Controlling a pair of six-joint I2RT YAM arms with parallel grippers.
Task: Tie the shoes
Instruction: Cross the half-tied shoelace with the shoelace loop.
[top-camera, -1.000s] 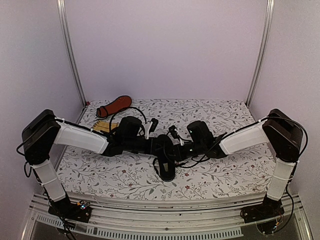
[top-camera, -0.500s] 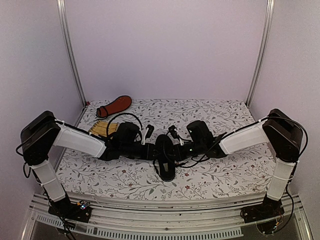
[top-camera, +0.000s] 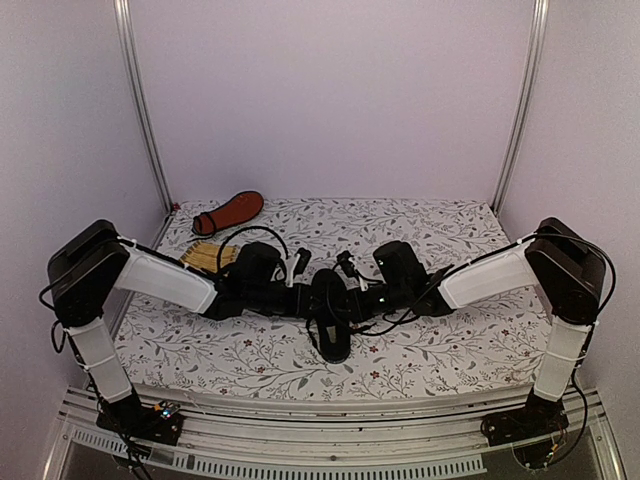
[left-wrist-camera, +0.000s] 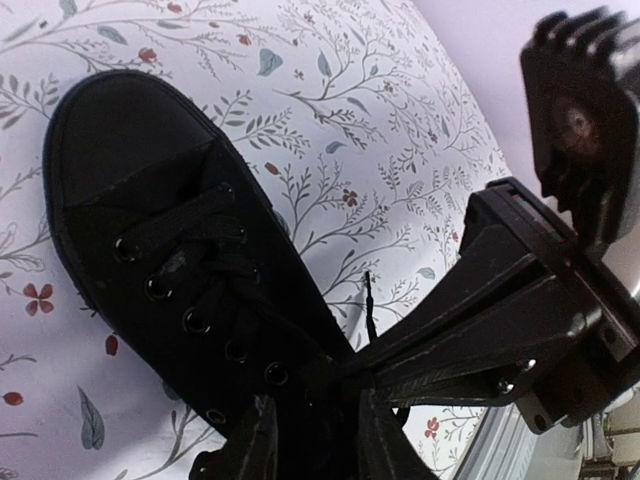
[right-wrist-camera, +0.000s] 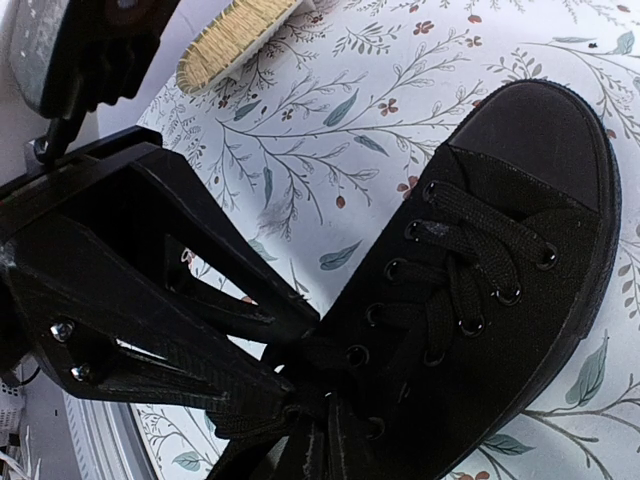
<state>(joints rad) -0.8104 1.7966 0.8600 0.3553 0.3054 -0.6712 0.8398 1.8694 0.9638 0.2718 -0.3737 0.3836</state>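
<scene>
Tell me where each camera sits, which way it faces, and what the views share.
Top external: above and behind the bases, looking down on the table; both arms, left gripper and right gripper meeting at the black shoe.
Left wrist: on the left arm, looking past its own fingers at the shoe; right gripper shows at right.
Right wrist: mirrored; own fingers at bottom, left gripper at left.
Shared: the same laced shoe.

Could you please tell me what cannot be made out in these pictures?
- What, if anything, the left gripper or right gripper pinches: wrist views, black against the black shoe.
- Yellow brush: top view, partly under the left arm.
- Laces of the rear shoe: top view, it lies sole up.
</scene>
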